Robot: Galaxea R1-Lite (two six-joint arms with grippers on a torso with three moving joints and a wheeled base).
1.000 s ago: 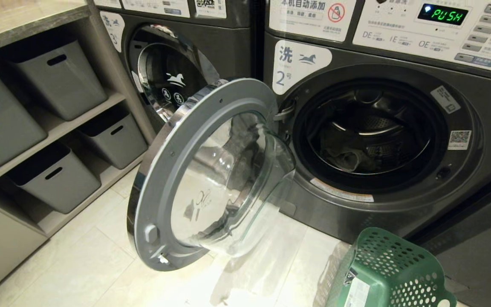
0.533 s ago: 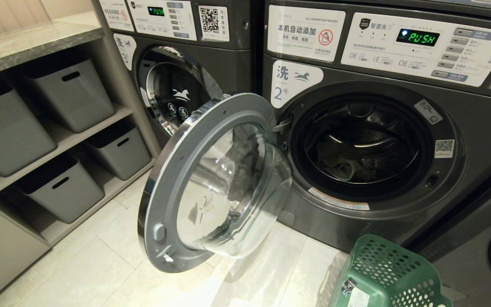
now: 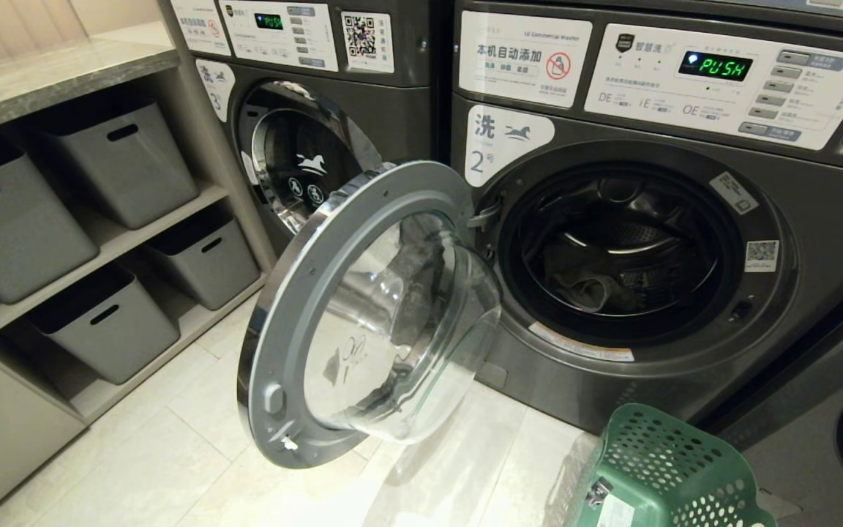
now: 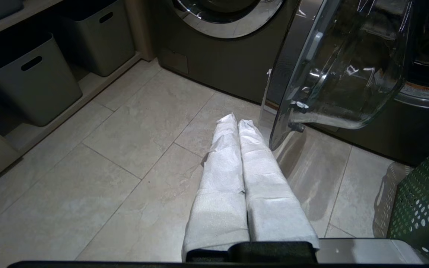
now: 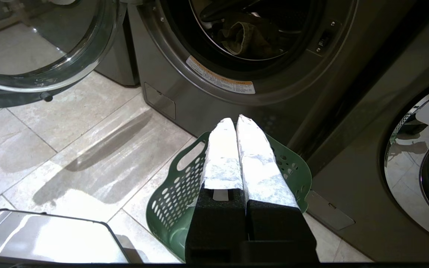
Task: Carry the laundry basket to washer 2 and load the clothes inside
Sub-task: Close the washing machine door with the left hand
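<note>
Both arms hang low over pale stone tile. The right gripper, white-wrapped fingers pressed together and empty, hovers above the perforated green laundry basket. Beyond its tips, washer 2 gapes, the clothes crumpled in its steel drum. The left gripper, likewise closed, points beside the round glass door.

We've got washer 2 ahead with its door swung out to the left, the clothes inside its drum, the laundry basket on the floor just before it, storage bins on shelves far left.
</note>
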